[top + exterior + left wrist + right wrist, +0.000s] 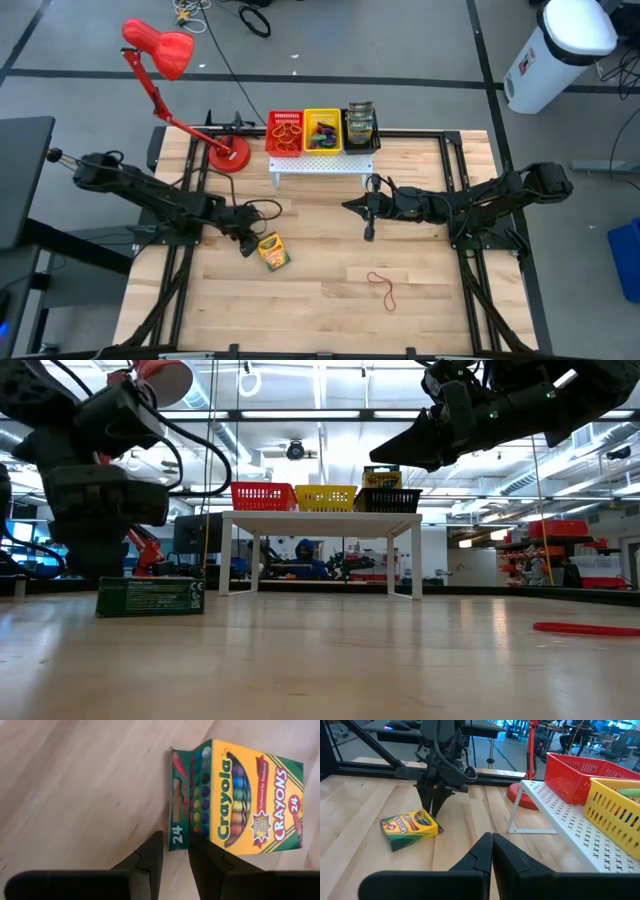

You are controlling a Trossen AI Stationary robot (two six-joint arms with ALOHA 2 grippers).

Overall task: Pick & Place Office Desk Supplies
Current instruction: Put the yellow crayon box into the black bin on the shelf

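Reaching for the crayon box [273, 251] lying left of centre on the table [330, 300], my left tool [247, 245] straddles its flap, fingers apart; next I must close. Right tool [368, 232] waits pressed together.

The crayon box [273, 251] is yellow with green edges. Beside the red lamp [160, 52], the baskets are red [285, 132], yellow [322, 131] and black [360, 135].

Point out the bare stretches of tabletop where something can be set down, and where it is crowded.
Free: the wood between the crayon box and the red rubber band, and the near edge below both. Crowded: the back, with the white rack, its three baskets and the lamp base; also around the left tool and the right tool.
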